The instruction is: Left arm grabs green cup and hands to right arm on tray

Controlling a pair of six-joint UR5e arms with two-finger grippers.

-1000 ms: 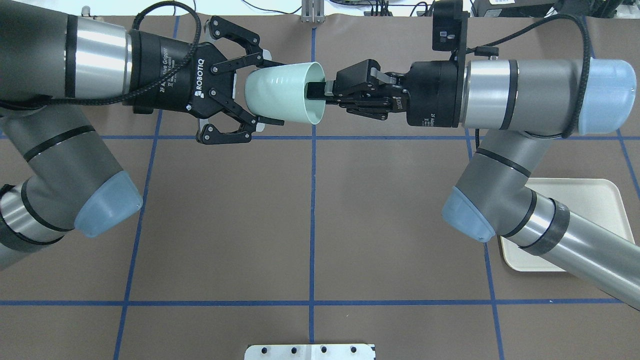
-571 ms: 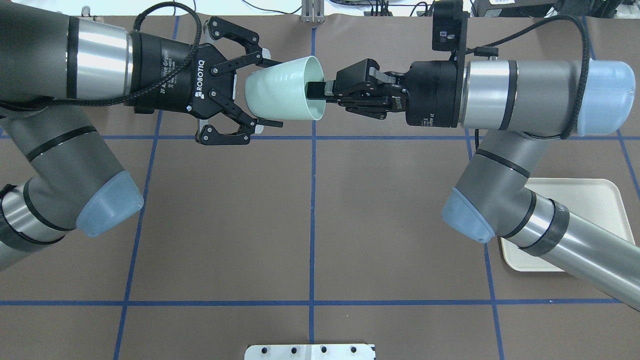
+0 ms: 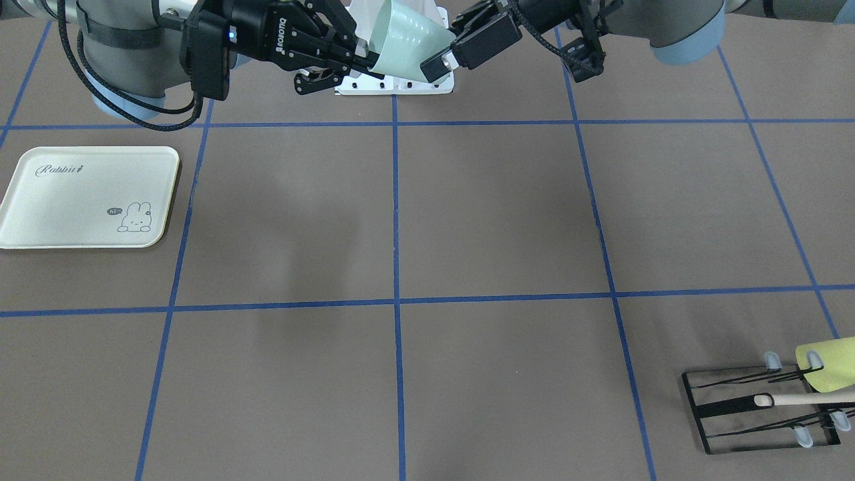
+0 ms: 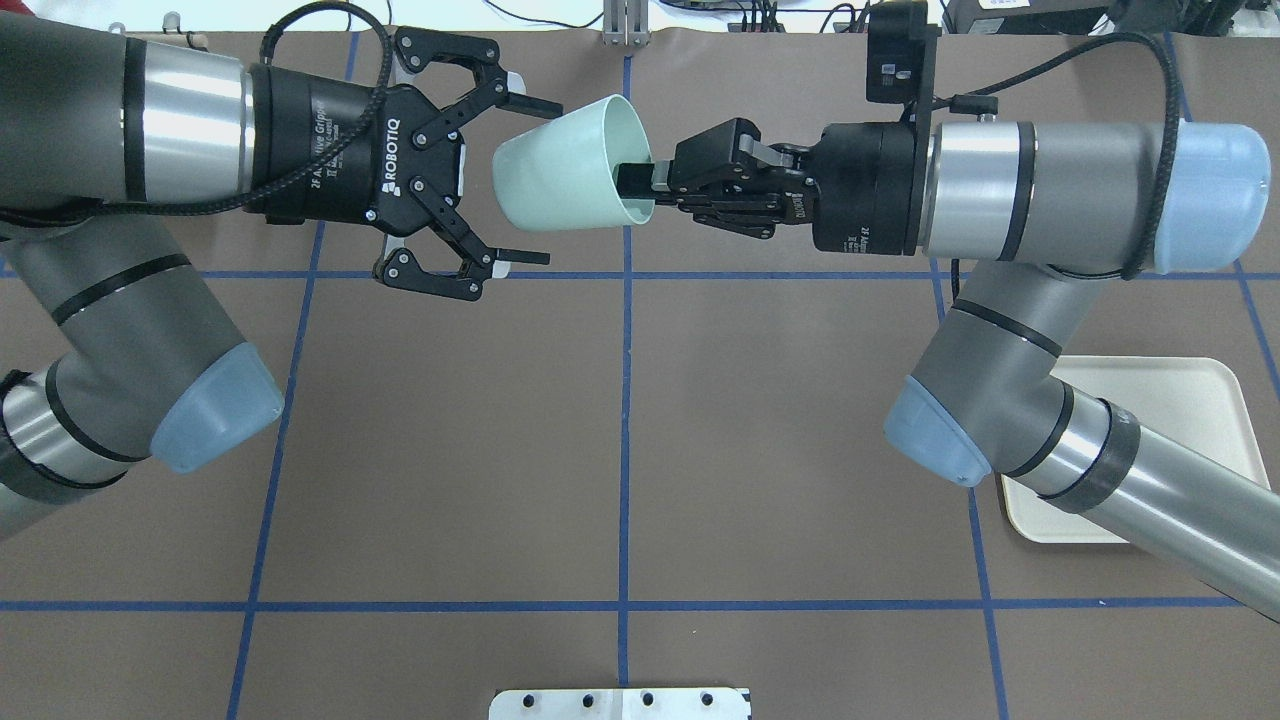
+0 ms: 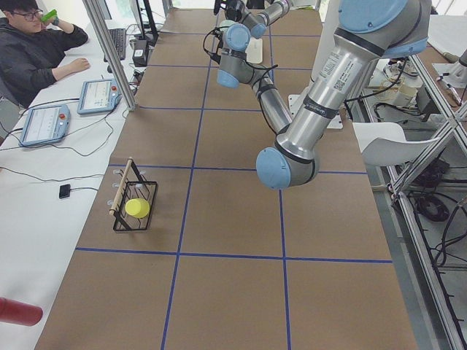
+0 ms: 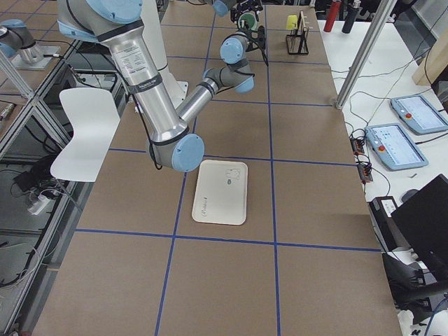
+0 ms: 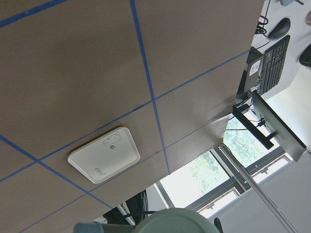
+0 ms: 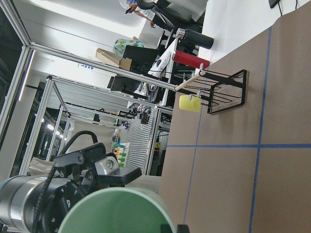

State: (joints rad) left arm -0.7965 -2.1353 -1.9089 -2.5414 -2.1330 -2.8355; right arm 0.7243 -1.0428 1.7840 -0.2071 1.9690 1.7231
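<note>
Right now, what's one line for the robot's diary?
handover | green cup: midair, sideways | left fingers: open, either side of its base | right fingers: shut on its rim | tray: no cup on it

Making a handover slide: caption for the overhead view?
Mid-air handover: right gripper holds the green cup by its rim; left gripper open, fingers flanking it.

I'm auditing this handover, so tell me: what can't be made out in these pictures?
Tray: overhead, the right arm covers part of it.
Yellow cup: front view, cut off by the right edge; tiny in the left side view.
Green cup: left wrist view shows only part of its base at the bottom edge.
Left claw and right claw: too small in both side views to judge their grip.
</note>
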